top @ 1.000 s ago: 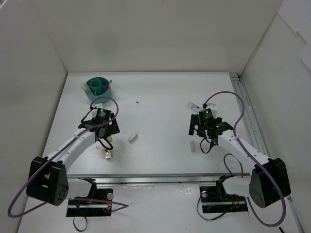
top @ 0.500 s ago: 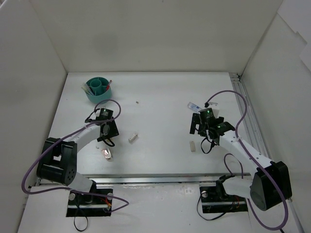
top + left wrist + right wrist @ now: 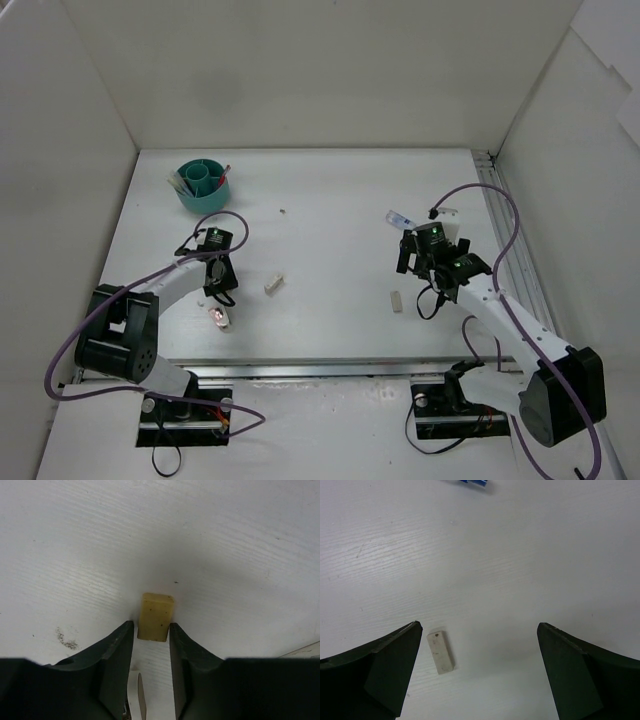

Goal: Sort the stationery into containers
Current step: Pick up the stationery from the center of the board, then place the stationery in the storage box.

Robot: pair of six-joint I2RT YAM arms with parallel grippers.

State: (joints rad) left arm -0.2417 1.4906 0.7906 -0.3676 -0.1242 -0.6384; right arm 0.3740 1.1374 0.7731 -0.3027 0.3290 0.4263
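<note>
The left gripper (image 3: 151,626) has its fingers drawn in close on either side of a yellow eraser (image 3: 156,610) that lies on the white table (image 3: 330,190); the gap between them is barely wider than the block, and whether they actually pinch it I cannot tell; this spot is on the near side of the teal cup (image 3: 203,187), not far from it. The right gripper (image 3: 478,626) hangs with its fingers spread wide, holding nothing, well apart from the cup toward the right; a white eraser (image 3: 440,651) lies flat on the table just inside its left finger; a blue-and-white tube (image 3: 399,219) lies a little beyond it. A beige eraser (image 3: 273,283) lies between the two grippers, nearer the left one; the cup stands at the far left of the table with pens (image 3: 222,175) sticking out of it.
</note>
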